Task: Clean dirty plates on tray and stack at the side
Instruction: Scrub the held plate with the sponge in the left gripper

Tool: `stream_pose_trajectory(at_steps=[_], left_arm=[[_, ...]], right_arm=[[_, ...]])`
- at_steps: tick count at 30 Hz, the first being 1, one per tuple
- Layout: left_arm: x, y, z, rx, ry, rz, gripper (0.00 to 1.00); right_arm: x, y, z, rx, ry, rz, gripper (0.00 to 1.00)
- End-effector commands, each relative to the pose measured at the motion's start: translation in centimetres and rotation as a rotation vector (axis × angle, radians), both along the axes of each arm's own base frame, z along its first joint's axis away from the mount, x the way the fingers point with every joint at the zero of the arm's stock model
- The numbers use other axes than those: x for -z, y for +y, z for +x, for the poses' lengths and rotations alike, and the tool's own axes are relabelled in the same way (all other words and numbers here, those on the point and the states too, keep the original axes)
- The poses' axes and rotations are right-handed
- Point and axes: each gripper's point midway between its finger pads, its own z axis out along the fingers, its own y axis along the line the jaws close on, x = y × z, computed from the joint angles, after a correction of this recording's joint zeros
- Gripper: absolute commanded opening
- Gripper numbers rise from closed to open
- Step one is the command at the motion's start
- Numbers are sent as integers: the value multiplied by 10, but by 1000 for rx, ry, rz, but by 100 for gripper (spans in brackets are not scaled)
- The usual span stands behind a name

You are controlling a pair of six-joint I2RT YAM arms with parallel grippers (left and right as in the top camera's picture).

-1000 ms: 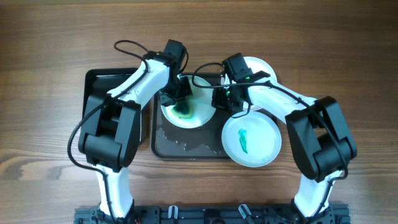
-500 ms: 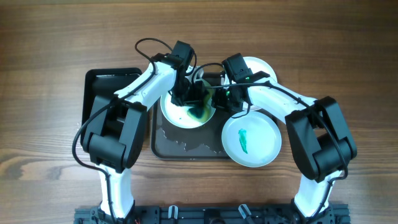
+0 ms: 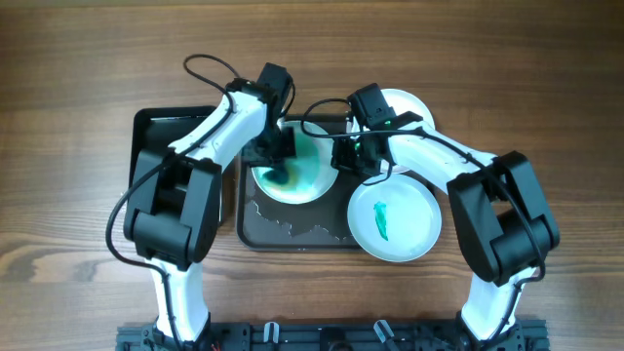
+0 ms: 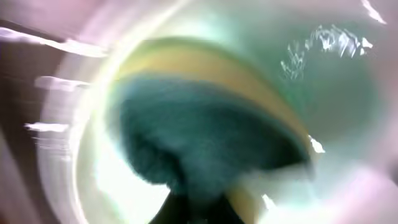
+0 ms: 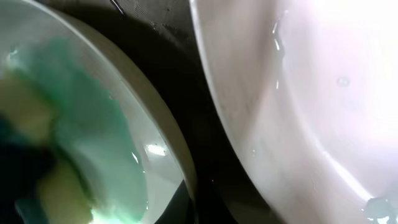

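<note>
Your left pincer [image 3: 278, 161] pinches the sponge [image 4: 205, 143], which presses on the green-smeared plate [image 3: 312, 177] in the dark tray [image 3: 292, 232]. Your right pincer [image 3: 341, 156] sits at that plate's right rim; it is shut. A 2nd plate [image 3: 409, 229] with a green streak overlaps the tray's right edge. A 3rd plate [image 3: 409, 102] lies farther back, over the tray's back edge.

Wooden table [image 3: 546, 58]: mid-brown, with the grain running side to side and darker streaks towards the far edge.

Black side tray [image 3: 156, 129]: rectangular with a raised rim. It sits on the table left of centre, long side running front to back, and is partly hidden from overhead.

Black mounting rail [image 3: 331, 337]: lies along the table's near edge, across its middle stretch.
</note>
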Motion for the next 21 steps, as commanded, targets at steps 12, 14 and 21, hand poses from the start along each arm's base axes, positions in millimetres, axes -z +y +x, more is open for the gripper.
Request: stream_pose_trajectory(at_steps=[12,14,21], left_arm=[[6,23,62,-157,-305,216,4],[2,53,53,-235,-308,378,4],[8,-22,-40,-16,146,-23,4]], right_arm=[[13,-9,-7,14,34,-39,4],[13,-9,-7,14,34,-39,4],[13,-9,-6,14,31,-37,4]])
